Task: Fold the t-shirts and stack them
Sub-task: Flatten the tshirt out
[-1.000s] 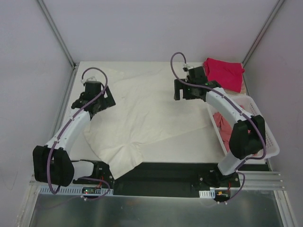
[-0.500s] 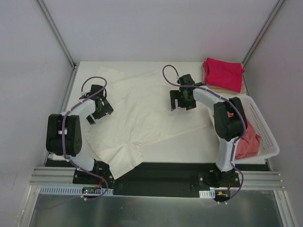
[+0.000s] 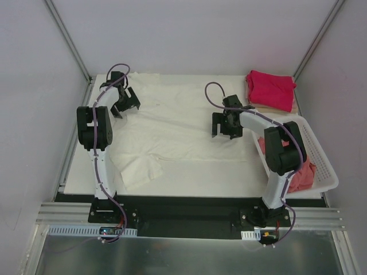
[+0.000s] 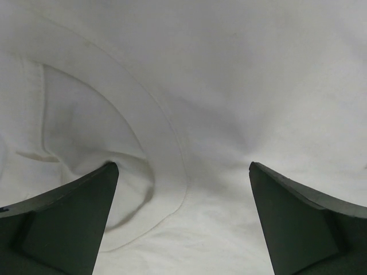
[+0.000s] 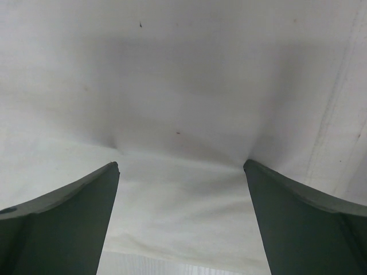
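The large cream t-shirt (image 3: 183, 123) lies spread flat across the table, with one sleeve (image 3: 140, 171) at the near left. My left gripper (image 3: 124, 103) is open, low over the shirt's far left part; in the left wrist view (image 4: 183, 166) a curved seam runs between its fingers (image 4: 69, 223). My right gripper (image 3: 227, 126) is open, low over the shirt's right part; the right wrist view (image 5: 182, 163) shows cream cloth (image 5: 183, 86), its edge and a strip of bare table between its fingers. The folded magenta-red t-shirt (image 3: 270, 87) lies at the back right on a tan one (image 3: 265, 106). The salmon-pink t-shirt (image 3: 301, 172) is in the basket.
The white slotted basket (image 3: 321, 154) stands at the table's right edge beside the right arm. A black strip (image 3: 189, 203) runs along the table's front edge between the arm bases. Grey walls close in the left, back and right sides.
The left gripper moved from the shirt's left-middle to its far left corner. The cream shirt shifted back off the front edge and lies flatter. The right gripper moved slightly nearer.
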Action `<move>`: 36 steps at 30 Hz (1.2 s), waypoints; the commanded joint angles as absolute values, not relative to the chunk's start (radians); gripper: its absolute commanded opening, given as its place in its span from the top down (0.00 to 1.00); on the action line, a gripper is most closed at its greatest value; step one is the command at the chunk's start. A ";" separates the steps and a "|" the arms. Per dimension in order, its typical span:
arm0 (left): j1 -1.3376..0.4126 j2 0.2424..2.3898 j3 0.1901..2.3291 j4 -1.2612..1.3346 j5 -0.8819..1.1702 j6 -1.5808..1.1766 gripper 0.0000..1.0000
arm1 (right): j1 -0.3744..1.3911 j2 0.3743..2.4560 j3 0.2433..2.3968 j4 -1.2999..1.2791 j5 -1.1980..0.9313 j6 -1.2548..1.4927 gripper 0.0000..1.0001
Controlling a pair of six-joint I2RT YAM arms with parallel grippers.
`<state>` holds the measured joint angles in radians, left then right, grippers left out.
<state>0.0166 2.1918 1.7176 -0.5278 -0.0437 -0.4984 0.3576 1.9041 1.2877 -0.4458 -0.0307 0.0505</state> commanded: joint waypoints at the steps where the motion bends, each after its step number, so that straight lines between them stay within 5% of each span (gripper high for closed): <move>1: 0.017 2.361 1.943 -0.676 0.071 -0.423 0.01 | 0.353 1.885 1.226 -0.497 -0.023 0.118 0.03; 8: 0.017 2.398 2.082 -0.761 0.006 -0.365 0.01 | 0.356 1.888 1.241 -0.502 -0.023 0.123 0.03; 19: 0.003 1.866 1.674 -0.764 -0.054 -0.426 0.01 | 0.403 1.651 1.255 -0.534 0.092 0.133 0.03; 33: -0.334 0.728 0.625 -0.726 -0.095 -0.918 0.01 | 0.433 1.099 0.781 -0.420 0.175 0.262 0.03; 36: -0.385 0.583 0.505 -0.739 -0.008 -1.000 0.11 | 0.433 1.066 0.761 -0.446 0.201 0.258 0.03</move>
